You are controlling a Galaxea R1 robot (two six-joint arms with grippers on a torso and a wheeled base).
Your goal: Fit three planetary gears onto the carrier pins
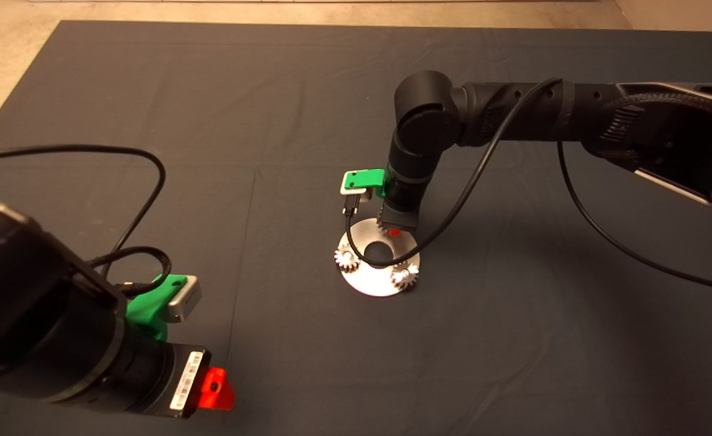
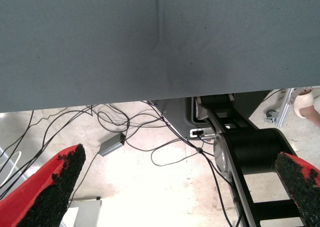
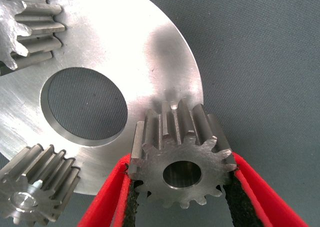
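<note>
My right gripper (image 3: 182,187) is down over the far rim of the round plate (image 1: 371,284), jaws clenched on the third gear (image 3: 181,159). In the right wrist view I see that gear squarely between the two red fingers (image 3: 107,197), its teeth against the black pads and its centre hole open. Two other gears already sit on the plate: one (image 1: 347,259) at its left edge, one (image 1: 404,275) at its near right edge. My left gripper (image 2: 175,187) waits at the lower left, jaws wide apart, holding nothing.
</note>
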